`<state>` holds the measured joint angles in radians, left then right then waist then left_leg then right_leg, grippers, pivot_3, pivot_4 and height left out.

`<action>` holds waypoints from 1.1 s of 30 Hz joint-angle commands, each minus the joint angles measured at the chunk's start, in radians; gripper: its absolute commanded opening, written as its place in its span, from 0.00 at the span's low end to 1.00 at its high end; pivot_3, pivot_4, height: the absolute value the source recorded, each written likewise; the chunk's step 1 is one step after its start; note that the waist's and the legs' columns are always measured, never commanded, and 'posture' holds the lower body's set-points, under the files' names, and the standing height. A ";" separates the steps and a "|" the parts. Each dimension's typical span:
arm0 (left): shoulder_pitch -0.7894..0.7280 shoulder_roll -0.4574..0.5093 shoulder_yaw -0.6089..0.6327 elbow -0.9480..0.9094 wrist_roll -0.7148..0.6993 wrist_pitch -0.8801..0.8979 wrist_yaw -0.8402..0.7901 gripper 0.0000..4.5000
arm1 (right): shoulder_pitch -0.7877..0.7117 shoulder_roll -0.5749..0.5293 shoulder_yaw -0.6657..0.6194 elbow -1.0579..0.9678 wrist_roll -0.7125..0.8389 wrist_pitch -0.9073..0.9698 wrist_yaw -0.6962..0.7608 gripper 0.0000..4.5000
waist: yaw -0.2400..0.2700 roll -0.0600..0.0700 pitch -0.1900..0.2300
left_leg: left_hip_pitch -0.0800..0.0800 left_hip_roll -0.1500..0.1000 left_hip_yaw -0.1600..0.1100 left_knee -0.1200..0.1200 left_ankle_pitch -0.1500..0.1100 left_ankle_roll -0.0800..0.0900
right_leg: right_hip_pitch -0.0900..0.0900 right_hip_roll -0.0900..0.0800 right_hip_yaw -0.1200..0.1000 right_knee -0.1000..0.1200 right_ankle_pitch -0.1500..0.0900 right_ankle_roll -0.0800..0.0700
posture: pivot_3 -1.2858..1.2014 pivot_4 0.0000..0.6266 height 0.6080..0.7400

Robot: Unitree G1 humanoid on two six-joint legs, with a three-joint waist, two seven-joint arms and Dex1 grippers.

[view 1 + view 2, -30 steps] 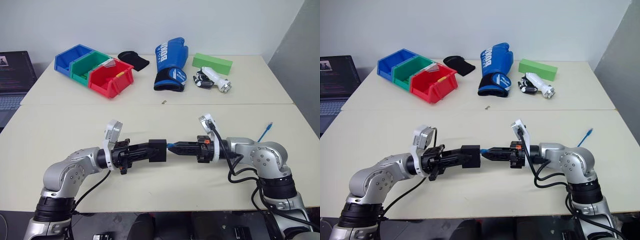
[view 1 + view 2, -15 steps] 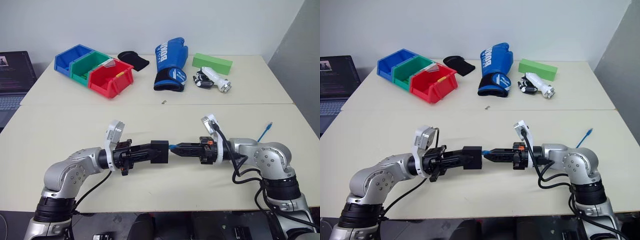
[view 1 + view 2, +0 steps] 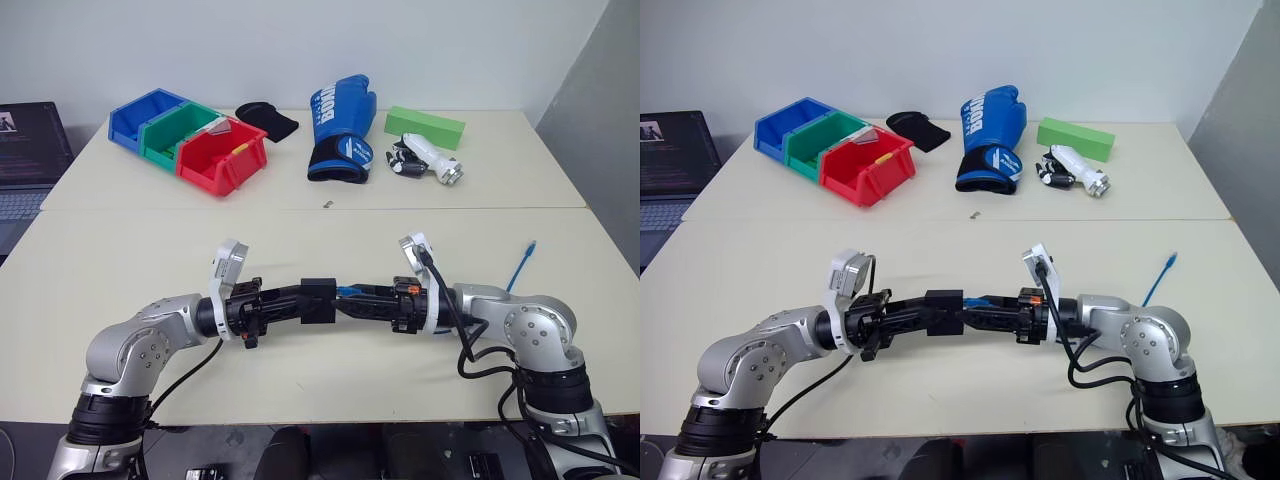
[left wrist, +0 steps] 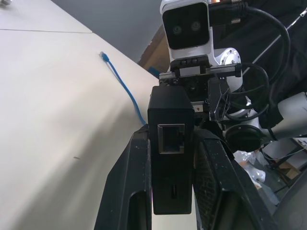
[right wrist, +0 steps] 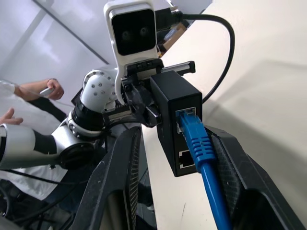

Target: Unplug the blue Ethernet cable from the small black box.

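Cable plug sits in the box, right fingers spread either side

The left gripper [image 4: 170, 191] clamps the small black box [image 3: 318, 298]; the blue Ethernet cable [image 5: 199, 143] is plugged in, the right gripper [image 5: 187, 191] apart around it.

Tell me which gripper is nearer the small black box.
Left. The left gripper is clamped on the small black box; the right gripper faces it, fingers open either side of the plugged-in blue Ethernet cable.

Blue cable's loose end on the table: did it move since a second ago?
Yes. The blue Ethernet cable's loose end slid a little to the left, away from the right edge of the table.
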<state>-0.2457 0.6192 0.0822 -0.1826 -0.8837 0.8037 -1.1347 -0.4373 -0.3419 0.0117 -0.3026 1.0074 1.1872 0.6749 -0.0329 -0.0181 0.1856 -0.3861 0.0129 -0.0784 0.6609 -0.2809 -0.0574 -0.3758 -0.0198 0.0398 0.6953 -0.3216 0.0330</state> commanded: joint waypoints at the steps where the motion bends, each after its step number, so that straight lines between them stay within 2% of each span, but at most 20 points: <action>1: -0.001 0.003 0.017 -0.023 -0.016 -0.002 -0.001 0.17 | 0.003 0.007 -0.026 -0.014 0.054 -0.002 0.008 0.45 | 0.000 0.000 0.000 | 0.000 0.000 0.000 0.000 0.000 0.000 | 0.000 0.000 0.000 0.000 0.000 0.000 | 0.52 0.24 1.00; 17: 0.006 0.001 0.018 -0.019 -0.012 -0.011 -0.005 0.17 | -0.007 -0.023 -0.023 0.004 0.054 -0.012 0.024 0.45 | 0.000 0.000 0.000 | 0.000 0.000 0.000 0.000 0.000 0.000 | 0.000 0.000 0.000 0.000 0.000 0.000 | 0.52 0.24 1.00; 21: 0.005 -0.005 0.014 -0.015 -0.010 -0.015 -0.004 0.17 | -0.006 -0.027 -0.006 -0.008 0.044 -0.021 0.027 0.31 | 0.000 0.000 0.000 | 0.000 0.000 0.000 0.000 0.000 0.000 | 0.000 0.000 0.000 -0.001 0.000 0.000 | 0.52 0.24 1.00; 25: 0.005 -0.003 0.008 -0.013 -0.003 -0.016 -0.014 0.17 | -0.009 -0.026 0.000 -0.010 0.045 -0.027 0.023 0.08 | 0.000 0.000 0.000 | 0.000 0.000 0.000 0.000 0.000 0.000 | 0.000 0.000 0.000 -0.001 0.000 0.000 | 0.52 0.24 1.00; 27: 0.005 -0.002 0.006 -0.010 0.001 -0.018 -0.018 0.17 | -0.011 -0.026 -0.004 -0.006 0.052 -0.024 0.024 0.02 | 0.000 0.000 0.000 | 0.000 0.000 0.000 0.000 0.000 0.000 | 0.000 0.000 0.000 -0.001 0.000 0.000 | 0.52 0.24 1.00; 33: 0.009 0.003 0.008 -0.004 0.007 -0.020 -0.026 0.17 | -0.011 -0.035 -0.013 -0.006 0.075 -0.008 0.033 0.01 | 0.000 0.000 0.000 | 0.000 0.000 0.000 0.000 0.000 0.000 | 0.000 0.000 0.000 -0.001 0.000 0.000 | 0.52 0.24 1.00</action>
<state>-0.2410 0.6153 0.0835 -0.1789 -0.8806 0.7989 -1.1579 -0.4375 -0.3793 0.0075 -0.2704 1.0393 1.1808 0.6846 -0.0329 -0.0180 0.1857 -0.3863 0.0129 -0.0784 0.6606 -0.2810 -0.0574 -0.3758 -0.0197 0.0397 0.6945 -0.3217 0.0331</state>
